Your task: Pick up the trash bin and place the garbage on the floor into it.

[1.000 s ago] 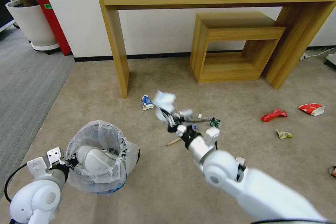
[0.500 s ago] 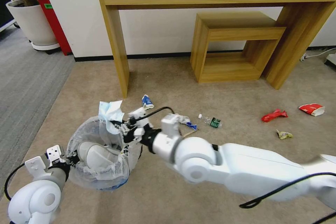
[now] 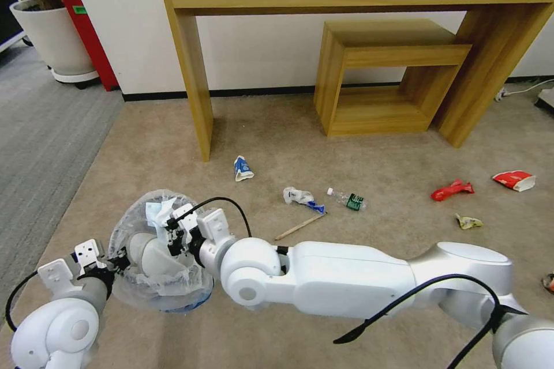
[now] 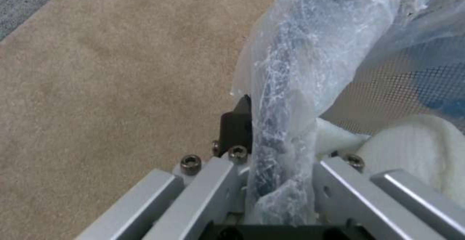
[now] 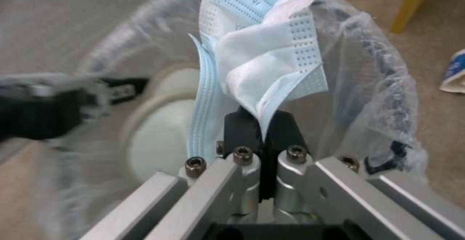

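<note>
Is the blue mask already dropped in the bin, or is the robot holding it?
Held. The right gripper is shut on the blue mask, pinching it right over the trash bin.

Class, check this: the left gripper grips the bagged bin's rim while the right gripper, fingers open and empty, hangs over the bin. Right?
Not quite. The right gripper is shut on a blue-white face mask, as the right wrist view shows. The left gripper does grip the rim of the trash bin.
</note>
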